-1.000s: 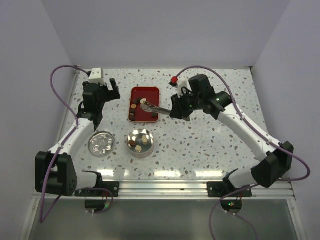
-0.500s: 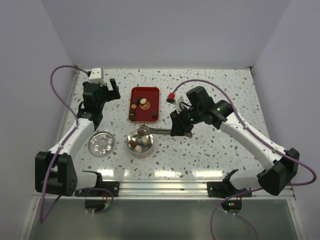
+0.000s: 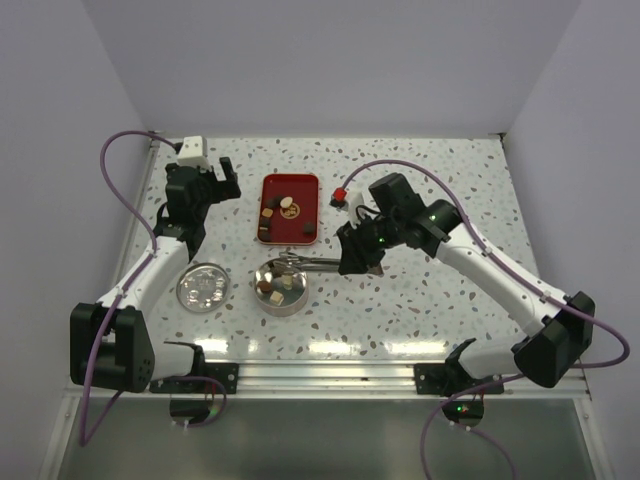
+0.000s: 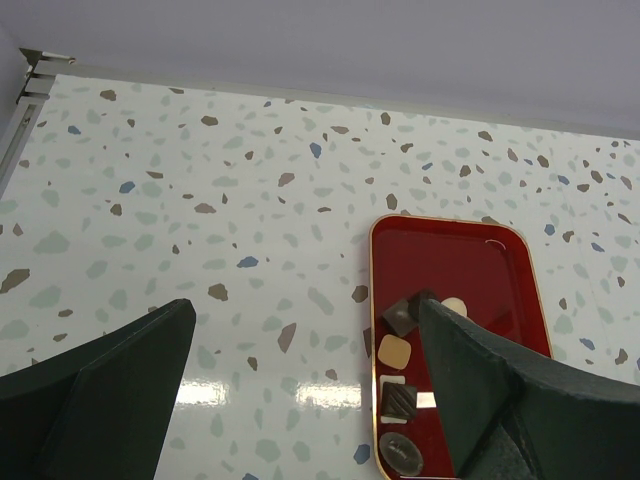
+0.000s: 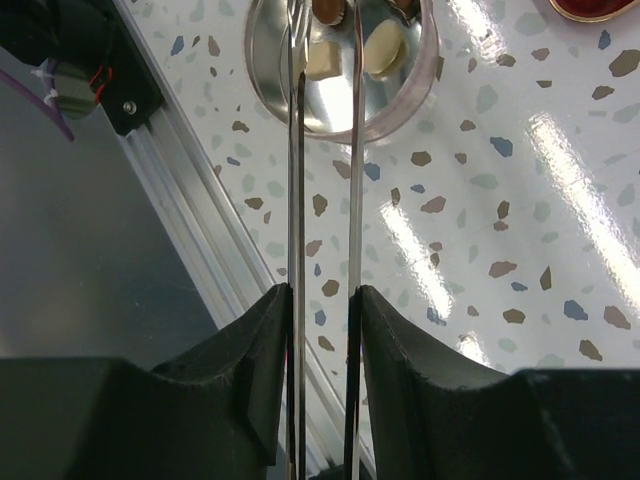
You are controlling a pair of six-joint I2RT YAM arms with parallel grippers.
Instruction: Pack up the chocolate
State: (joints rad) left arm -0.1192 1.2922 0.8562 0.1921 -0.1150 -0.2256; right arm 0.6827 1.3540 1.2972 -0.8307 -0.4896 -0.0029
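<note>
Several chocolate pieces (image 4: pixel 396 351), dark and cream, lie in the red tray (image 3: pixel 305 190), mostly along its left side. More chocolate (image 5: pixel 322 60) sits in the round silver tin (image 3: pixel 281 287). My right gripper (image 5: pixel 322 300) is shut on a pair of thin metal tongs (image 5: pixel 352 200). Its fingers press on the two arms, which stand slightly apart. The tong tips reach over the tin's far rim (image 3: pixel 290 262); I cannot tell whether anything is between them. My left gripper (image 4: pixel 305 310) hangs open and empty left of the tray, above the bare table.
The tin's lid (image 3: pixel 203 287) lies flat to the left of the tin. The table's metal front rail (image 5: pixel 190 200) runs close beside the tin. A corner of the red tray (image 5: pixel 590 8) shows at the top right of the right wrist view.
My right arm has swung the tongs from the red tray down to the tin, and the tong arms have parted a little. The left arm has not moved.
</note>
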